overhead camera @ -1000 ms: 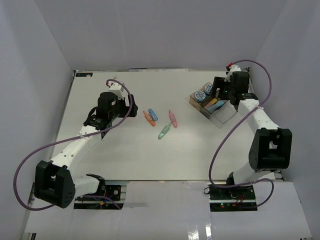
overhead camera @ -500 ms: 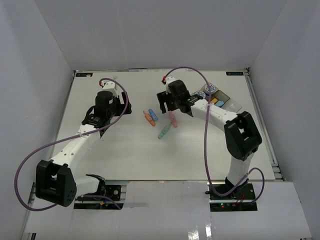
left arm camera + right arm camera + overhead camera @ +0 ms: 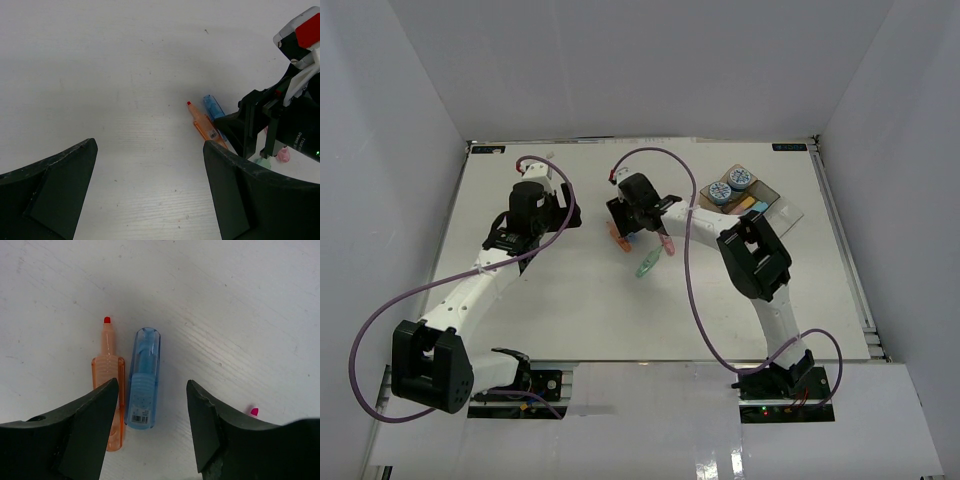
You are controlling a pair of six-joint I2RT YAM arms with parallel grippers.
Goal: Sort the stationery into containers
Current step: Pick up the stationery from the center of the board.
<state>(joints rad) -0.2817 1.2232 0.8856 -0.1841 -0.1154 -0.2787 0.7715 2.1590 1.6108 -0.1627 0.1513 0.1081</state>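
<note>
My right gripper (image 3: 152, 390) hangs open just above the table, its jaws either side of a blue piece (image 3: 143, 385). An orange piece (image 3: 111, 380) lies beside it, partly under the left finger (image 3: 85, 425). From above, that gripper (image 3: 625, 232) covers most of the blue piece, with a pink piece (image 3: 667, 243) and a green piece (image 3: 648, 265) lying to its right. My left gripper (image 3: 150, 165) is wide open over bare table, left of the orange piece (image 3: 202, 122) and the blue piece (image 3: 213, 107). The containers (image 3: 775, 205) at back right hold two patterned rolls (image 3: 720, 191) and pastel pieces (image 3: 752, 206).
White walls close in the table on three sides. The right arm's forearm (image 3: 695, 222) stretches across the table's middle from the containers' side, with its purple cable (image 3: 685, 290) looping over the table. The left gripper (image 3: 565, 212) sits left of centre.
The right arm swung left from the containers to the middle of the table and came down over the orange and blue pieces, its jaws narrowing. The left arm barely moved.
</note>
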